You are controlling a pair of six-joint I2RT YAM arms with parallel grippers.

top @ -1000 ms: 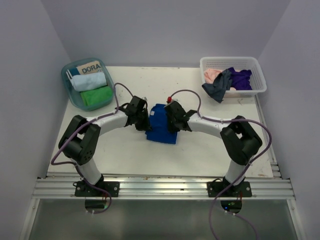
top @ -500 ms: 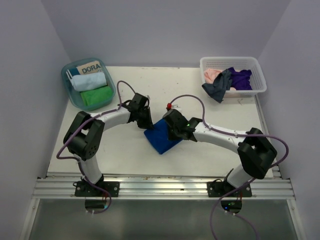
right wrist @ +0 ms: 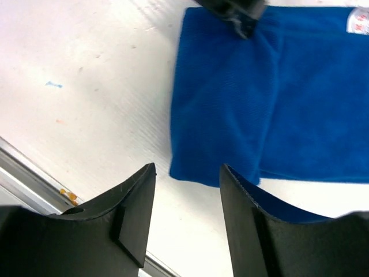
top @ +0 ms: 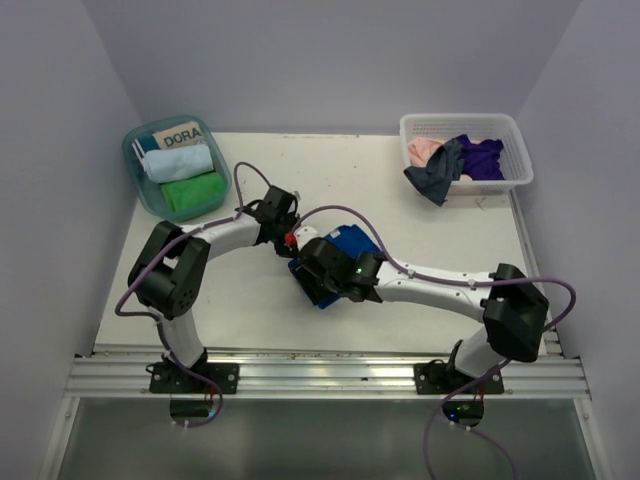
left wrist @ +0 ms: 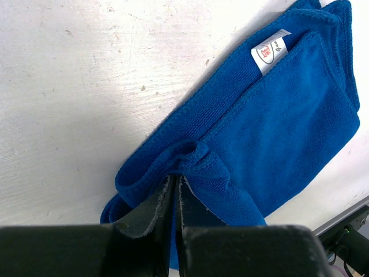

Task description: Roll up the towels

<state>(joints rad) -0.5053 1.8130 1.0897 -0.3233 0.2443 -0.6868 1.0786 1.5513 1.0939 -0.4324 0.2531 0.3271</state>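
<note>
White table (top: 250,310): blue towel (left wrist: 288,133) soft, floppy; left gripper (left wrist: 176,179) clenched on fold; right gripper (right wrist: 188,168) released, corner just ahead, grab there.

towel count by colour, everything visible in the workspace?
royal blue towel: 1
light blue towel: 1
green towel: 1
pink towel: 1
grey towel: 1
purple towel: 1
patterned "DORA" towel: 1
Total: 7

Illumination is bright, even and diffuse, from overhead. The white table (right wrist: 86,69) nears overexposure in wrist views. Shadows beside the blue towel (left wrist: 288,144) are soft. The right gripper (right wrist: 187,168) renders slightly blurred.
</note>
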